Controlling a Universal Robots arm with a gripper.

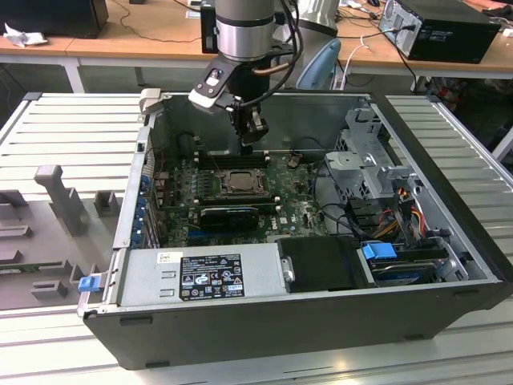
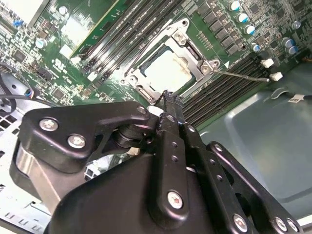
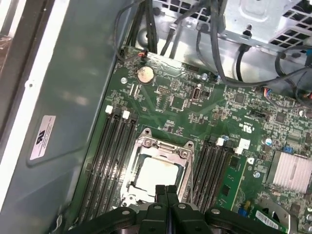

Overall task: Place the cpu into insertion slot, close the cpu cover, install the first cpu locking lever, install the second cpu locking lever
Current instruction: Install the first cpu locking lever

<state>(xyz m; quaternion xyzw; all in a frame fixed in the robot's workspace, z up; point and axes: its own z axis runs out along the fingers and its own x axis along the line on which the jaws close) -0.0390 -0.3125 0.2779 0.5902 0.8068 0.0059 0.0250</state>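
Note:
The cpu lies flat in the insertion slot on the green motherboard, its pale silvery face showing through the window of the cpu cover. The cover lies down over it. In the second wrist view the cpu sits framed by the cover, and a thin metal locking lever sticks out from the socket's corner across the memory slots. My gripper hangs just above the socket's edge, shut with nothing between its fingers; it is also seen as the gripper in the exterior view.
The motherboard sits inside an open computer case. Black memory slots flank the socket on both sides. Cables and a drive cage lie on the exterior view's right, and a power supply sits at the front. A heatsink is nearby.

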